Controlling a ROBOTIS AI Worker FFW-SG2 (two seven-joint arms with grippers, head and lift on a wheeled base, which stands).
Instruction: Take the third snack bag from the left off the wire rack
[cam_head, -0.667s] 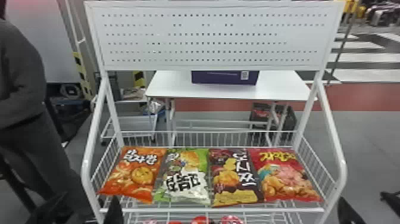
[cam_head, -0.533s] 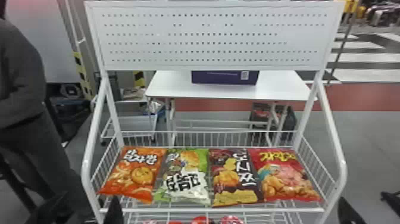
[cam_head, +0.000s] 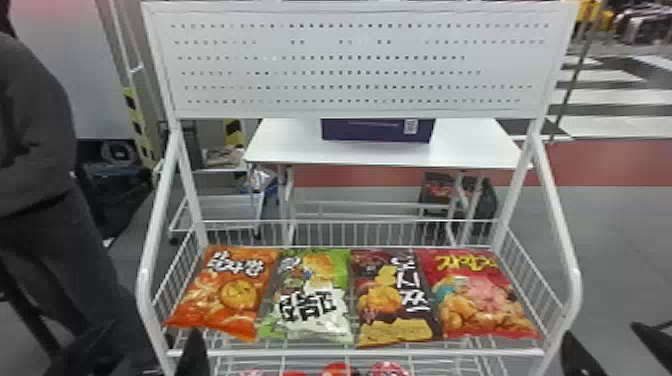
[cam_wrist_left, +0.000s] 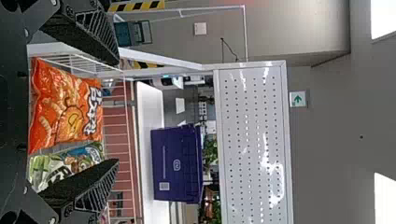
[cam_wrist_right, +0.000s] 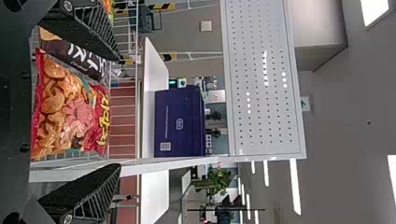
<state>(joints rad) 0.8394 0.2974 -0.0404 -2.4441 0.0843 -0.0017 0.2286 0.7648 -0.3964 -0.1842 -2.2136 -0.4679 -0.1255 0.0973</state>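
Four snack bags lie side by side in the white wire rack (cam_head: 560, 305). The third from the left is a dark brown bag (cam_head: 392, 297) with yellow snacks printed on it, between a green bag (cam_head: 310, 295) and a red bag (cam_head: 475, 295); an orange bag (cam_head: 227, 290) is leftmost. My left gripper (cam_head: 192, 352) sits low before the rack's front left, open, facing the orange bag (cam_wrist_left: 63, 107) and green bag (cam_wrist_left: 60, 163). My right gripper (cam_head: 575, 357) sits low at the front right, open, facing the red bag (cam_wrist_right: 65, 116) and the dark bag's edge (cam_wrist_right: 74, 56). Neither holds anything.
A white pegboard panel (cam_head: 360, 60) rises behind the rack's basket. Beyond it stands a white table (cam_head: 380, 150) with a dark blue box (cam_head: 377, 130). A person in dark clothes (cam_head: 35, 165) stands left of the rack. Red round items (cam_head: 340, 370) lie on a lower shelf.
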